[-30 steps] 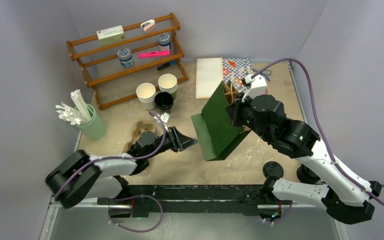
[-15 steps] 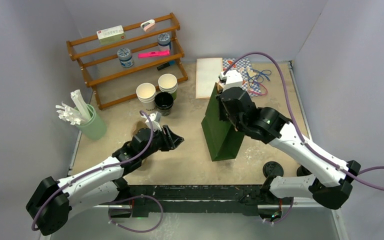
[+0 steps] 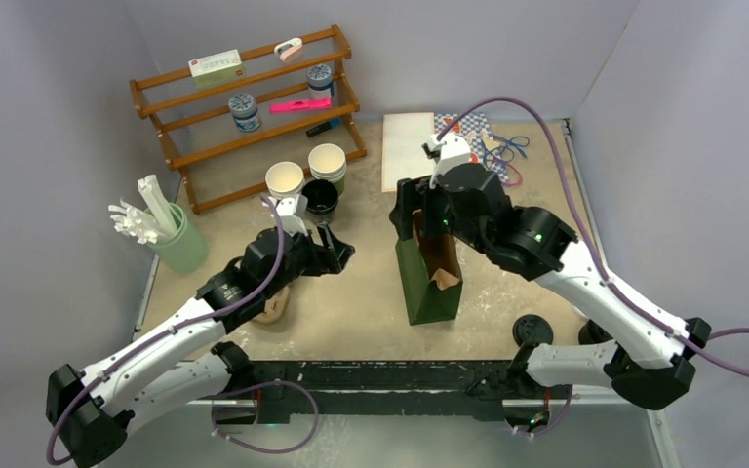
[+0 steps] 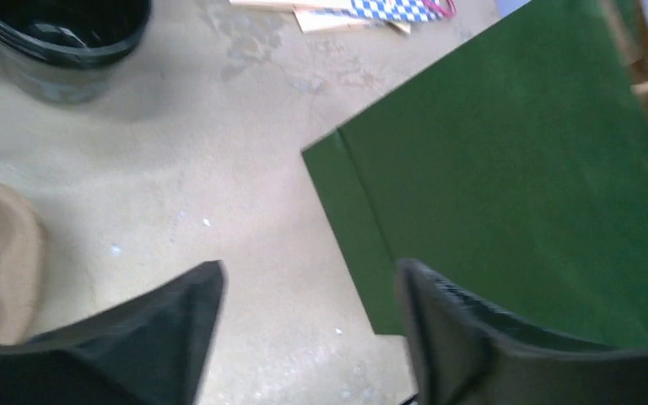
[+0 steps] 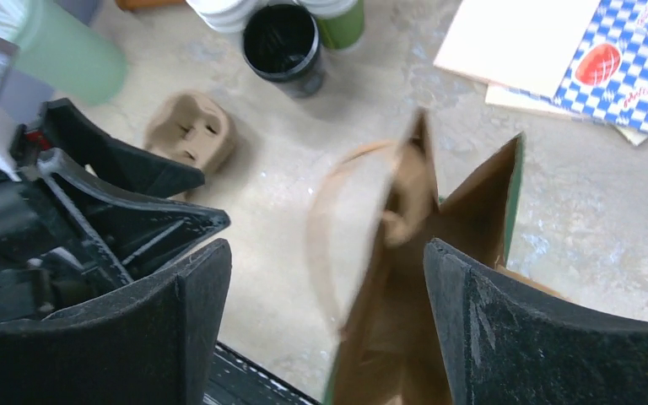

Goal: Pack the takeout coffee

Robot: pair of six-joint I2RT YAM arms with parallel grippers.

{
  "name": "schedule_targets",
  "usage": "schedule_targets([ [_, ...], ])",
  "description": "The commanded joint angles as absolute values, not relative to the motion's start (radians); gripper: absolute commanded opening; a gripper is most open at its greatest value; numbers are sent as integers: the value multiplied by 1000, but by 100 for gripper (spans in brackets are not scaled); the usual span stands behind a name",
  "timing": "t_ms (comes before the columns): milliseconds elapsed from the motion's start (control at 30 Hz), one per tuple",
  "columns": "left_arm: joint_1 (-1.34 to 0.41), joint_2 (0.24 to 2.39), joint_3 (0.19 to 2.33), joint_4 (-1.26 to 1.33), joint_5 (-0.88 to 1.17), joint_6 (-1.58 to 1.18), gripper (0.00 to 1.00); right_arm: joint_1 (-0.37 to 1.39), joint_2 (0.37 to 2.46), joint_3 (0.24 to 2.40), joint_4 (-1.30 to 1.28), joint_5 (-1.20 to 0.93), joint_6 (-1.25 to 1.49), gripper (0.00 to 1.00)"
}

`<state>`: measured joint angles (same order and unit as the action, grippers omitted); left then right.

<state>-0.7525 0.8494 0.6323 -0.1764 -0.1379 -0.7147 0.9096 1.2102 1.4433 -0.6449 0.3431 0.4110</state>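
Loose black lids are seen at the near right edge of the worktop [image 3: 371, 312], just beside the right arm's base. They are well apart from both tools. The right tool [image 3: 417, 216] is poised over the mouth of the upright green paper bag [image 3: 427, 288], its jaws spread wide and nothing gripped. The left tool [image 3: 339, 252] is also parted and empty, left of the bag and near the black cup [image 3: 319, 198]. The bag is placed between the left tool and the loose black lids.
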Motion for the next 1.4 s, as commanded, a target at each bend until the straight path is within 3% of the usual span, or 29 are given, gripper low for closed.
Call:
schedule_targets([
  [0,-753,804,712,-274,-281,-680,85,909,1162,1557,-689,319,404,86],
  [67,-752,785,732,-344,-392,-758,99,910,1153,1585,-715,330,398,86],
  [133,-752,762,760,-377,-436,-704,100,910,1141,1606,-738,343,395,87],
  [400,-752,756,891,-509,-405,-600,85,910,1096,1621,-835,506,399,92],
  [567,-753,800,957,-555,-272,-628,87,910,1068,1584,-918,576,436,90],
  [733,-753,845,993,-707,-420,-630,88,910,997,1513,-914,506,438,90],
  [933,-753,867,907,-823,-518,-732,69,910,943,1468,-935,481,447,89],
  [1100,-752,809,773,-735,-522,-801,65,910,920,1421,-936,476,457,83],
  [1367,-749,837,727,-720,-508,-816,64,910,988,1354,-877,480,469,69],
])
